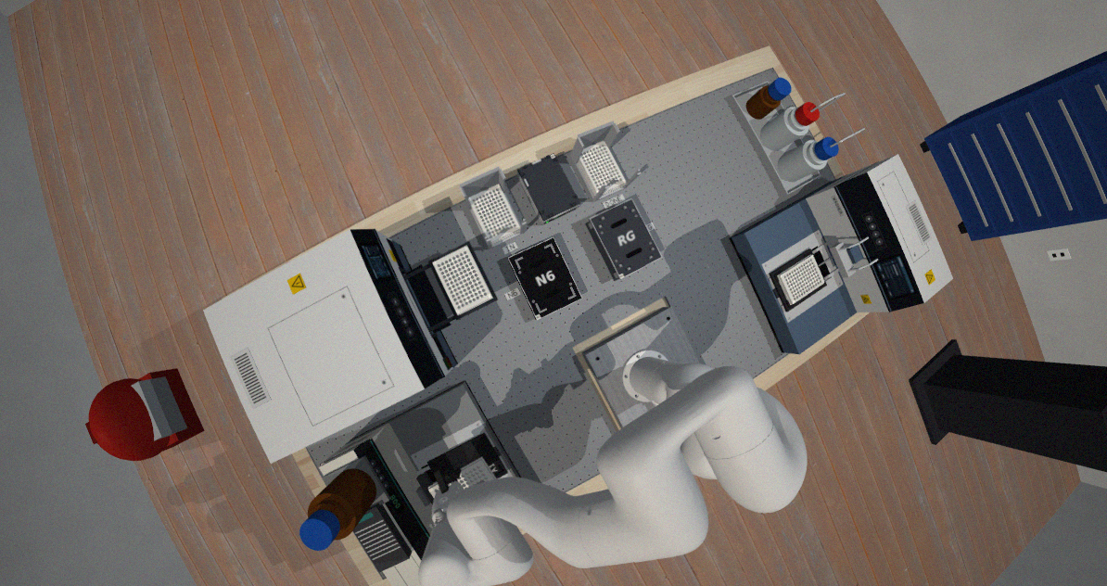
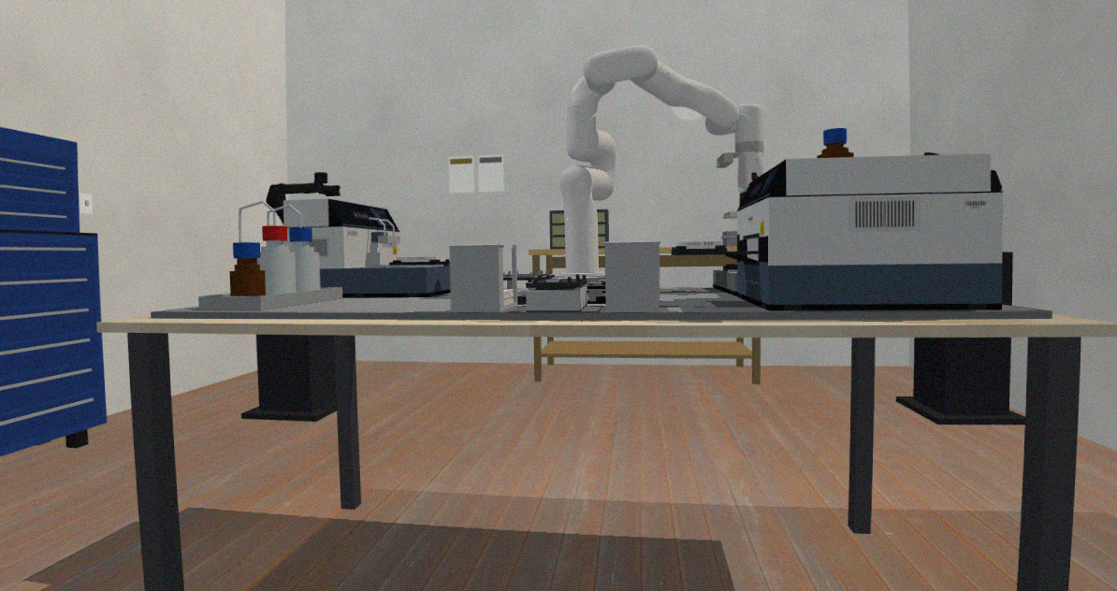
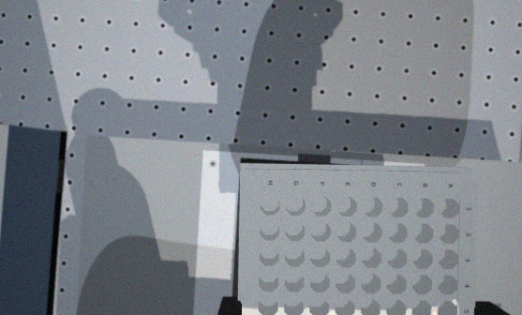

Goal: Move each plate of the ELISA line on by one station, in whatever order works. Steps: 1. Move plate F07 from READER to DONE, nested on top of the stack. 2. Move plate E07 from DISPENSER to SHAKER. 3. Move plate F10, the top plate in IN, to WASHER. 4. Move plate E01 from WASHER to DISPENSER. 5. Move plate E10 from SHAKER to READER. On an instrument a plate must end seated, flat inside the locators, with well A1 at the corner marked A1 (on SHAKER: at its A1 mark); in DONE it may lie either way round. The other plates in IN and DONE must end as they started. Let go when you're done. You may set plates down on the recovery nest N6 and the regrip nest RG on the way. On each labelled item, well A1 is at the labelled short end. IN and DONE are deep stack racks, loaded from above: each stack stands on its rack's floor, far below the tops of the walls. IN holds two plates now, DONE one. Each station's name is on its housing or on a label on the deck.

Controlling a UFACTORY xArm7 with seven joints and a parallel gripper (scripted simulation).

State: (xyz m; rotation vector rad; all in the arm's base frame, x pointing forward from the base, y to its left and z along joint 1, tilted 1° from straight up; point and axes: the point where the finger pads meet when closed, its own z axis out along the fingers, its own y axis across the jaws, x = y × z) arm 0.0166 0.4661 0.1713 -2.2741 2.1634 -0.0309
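My gripper point(image 3: 356, 307) is shut on a grey well plate point(image 3: 351, 239), gripping it across its long sides. Only the dark fingertips show at the bottom edge of the wrist view. The plate's row letters and column 1 lie at its far end, and I cannot read its label. In the top view the gripper point(image 1: 464, 477) is over the instrument with the brown bottle point(image 1: 342, 503) at the near left of the deck. The plate hangs above that instrument's light platform point(image 3: 213, 211). Another plate sits on the big white instrument's tray point(image 1: 461, 278), and one sits on the blue instrument point(image 1: 799, 278).
Two stack racks point(image 1: 490, 209) point(image 1: 600, 165) each show a plate, with an empty black station point(image 1: 548, 187) between them. Nests N6 point(image 1: 546, 277) and RG point(image 1: 626, 238) are empty. The arm's base point(image 1: 646, 373) stands at the near edge. Three bottles point(image 1: 790, 121) stand at the far right.
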